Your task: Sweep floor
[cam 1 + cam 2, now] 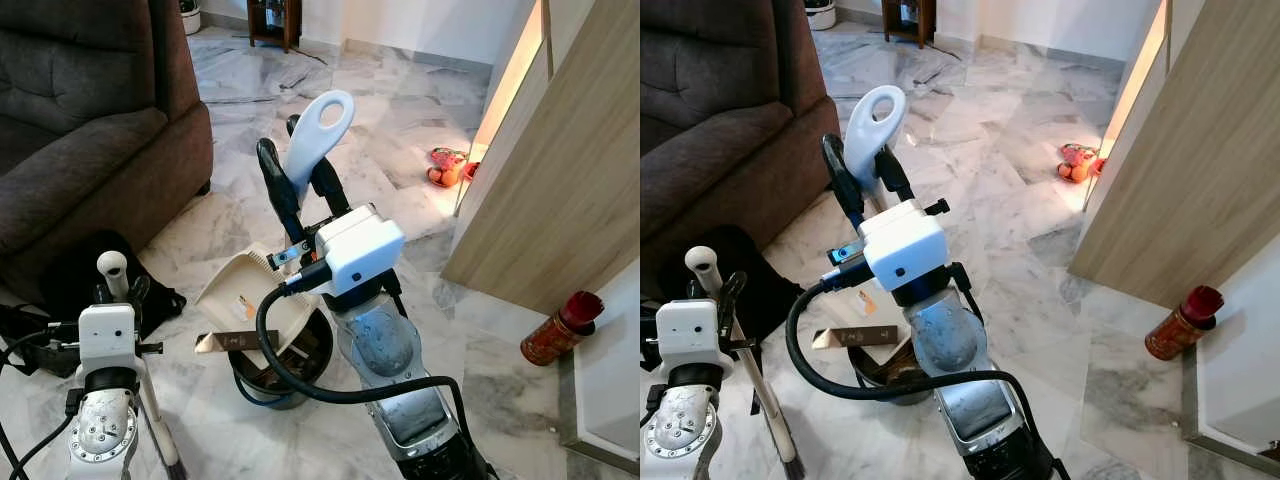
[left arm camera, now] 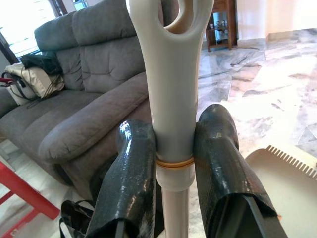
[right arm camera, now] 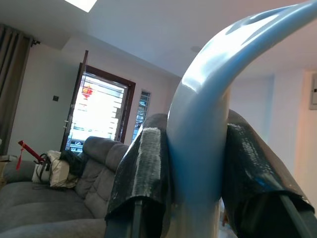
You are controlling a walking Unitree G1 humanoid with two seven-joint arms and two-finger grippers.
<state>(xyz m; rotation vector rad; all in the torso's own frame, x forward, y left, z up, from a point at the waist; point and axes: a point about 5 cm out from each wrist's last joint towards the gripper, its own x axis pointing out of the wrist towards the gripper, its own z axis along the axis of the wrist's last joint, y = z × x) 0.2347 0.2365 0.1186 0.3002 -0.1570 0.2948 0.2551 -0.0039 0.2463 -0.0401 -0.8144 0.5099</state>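
Left gripper (image 2: 173, 163) clamped on broom handle (image 2: 171, 89), right gripper (image 1: 303, 180) clamped on dustpan handle (image 1: 318, 130), dustpan (image 1: 240, 290) over bin (image 1: 318, 350), marble floor (image 1: 400, 120).

right gripper (image 1: 300, 172) clamped on pale blue dustpan handle (image 1: 318, 130) | cream dustpan (image 1: 252, 297) tilted over dark bin (image 1: 285, 365) | left gripper (image 1: 118, 290) at white broom handle (image 1: 111, 268) | brown sofa (image 1: 90, 120) left | red can (image 1: 561, 328) right on marble floor (image 1: 400, 130)
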